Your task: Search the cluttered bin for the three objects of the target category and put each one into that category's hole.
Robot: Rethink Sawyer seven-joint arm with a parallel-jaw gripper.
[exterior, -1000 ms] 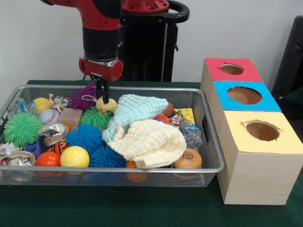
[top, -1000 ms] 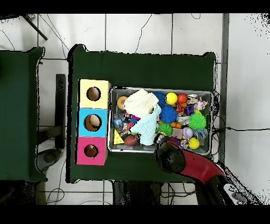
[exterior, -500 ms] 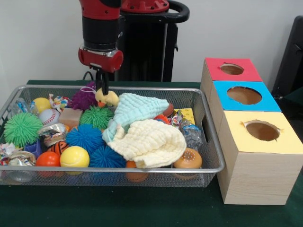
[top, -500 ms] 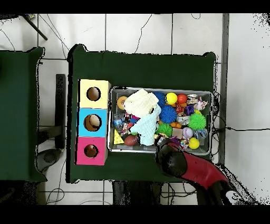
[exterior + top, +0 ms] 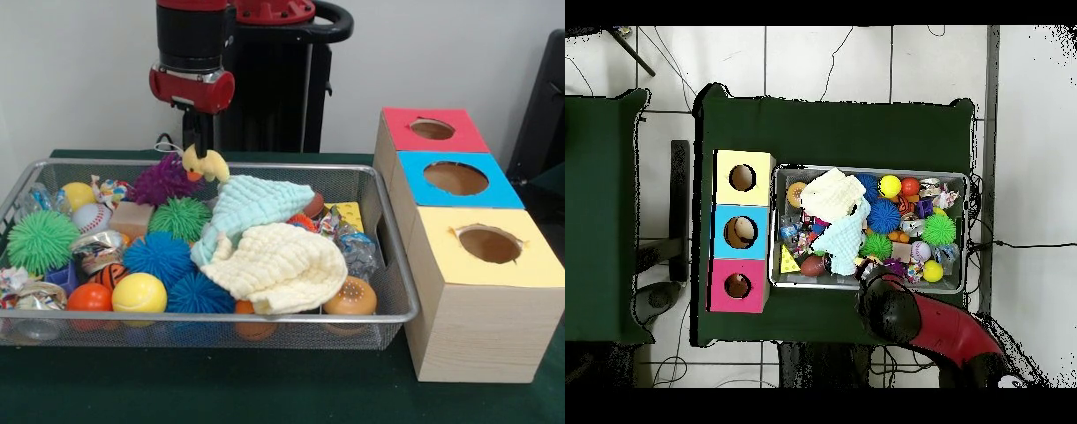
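My gripper (image 5: 201,150) is shut on a small yellow plush duck (image 5: 207,165) with an orange beak. The duck hangs just above the far rim of the wire bin (image 5: 221,315), between a purple spiky ball (image 5: 159,181) and a light teal cloth (image 5: 256,203). To the right of the bin stand three boxes with a round hole on top: red (image 5: 402,132), blue (image 5: 415,181) and yellow (image 5: 441,256). In the overhead view the arm (image 5: 890,310) covers the duck and the gripper at the bin's (image 5: 870,168) lower edge.
The bin holds a cream cloth (image 5: 282,265), green (image 5: 40,240) and blue (image 5: 159,254) spiky balls, a yellow ball (image 5: 139,292), an orange ball (image 5: 88,298), a baseball (image 5: 91,216) and crinkly wrappers. The boxes' side stands close against the bin's right wall.
The gripper has risen with the duck in it, lifting it from among the toys to above the bin's far rim.
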